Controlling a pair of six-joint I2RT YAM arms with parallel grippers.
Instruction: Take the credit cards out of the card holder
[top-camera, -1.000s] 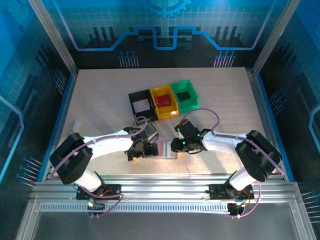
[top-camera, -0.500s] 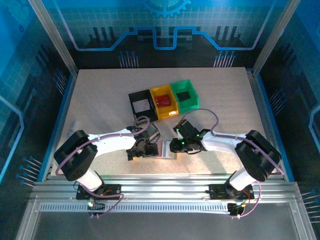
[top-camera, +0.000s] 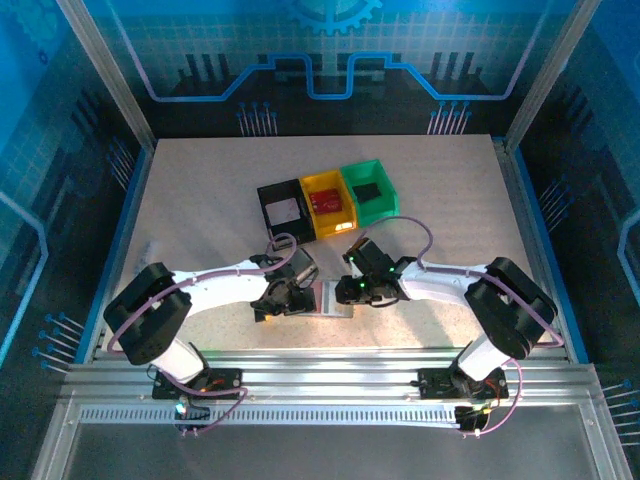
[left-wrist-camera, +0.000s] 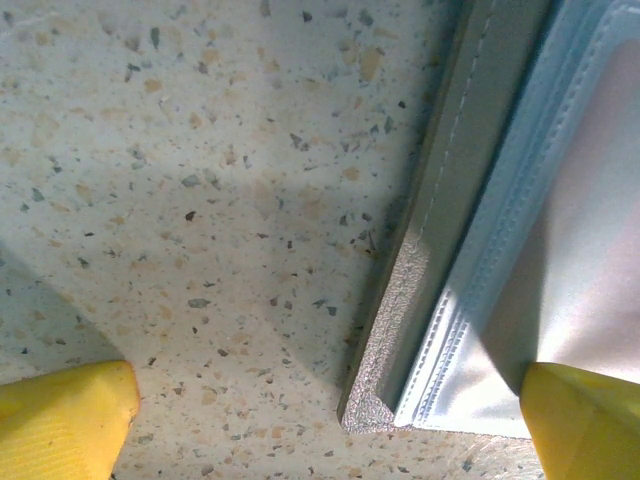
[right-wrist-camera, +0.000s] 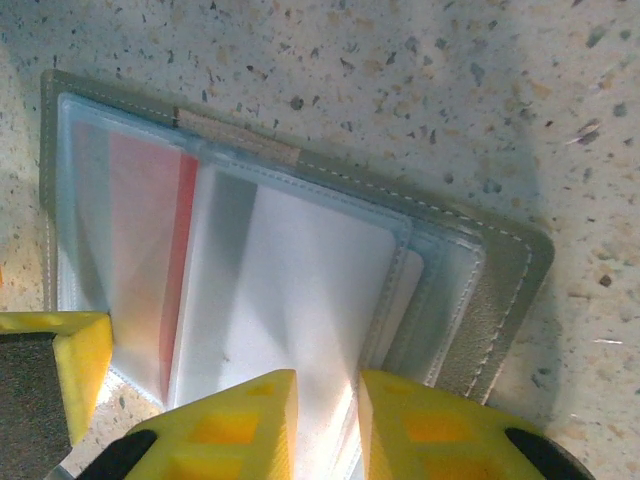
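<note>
The card holder (right-wrist-camera: 487, 272) lies open on the worktop (left-wrist-camera: 200, 150), its long axis running from the left gripper (left-wrist-camera: 325, 415) to the right gripper (right-wrist-camera: 328, 420). The left gripper gapes wide astride its corner; the right gripper stands slightly open over its sleeves.

Black bin (top-camera: 262, 205), yellow bin (top-camera: 318, 178), green bin (top-camera: 365, 165) stand touching on speckled table (top-camera: 200, 200).
</note>
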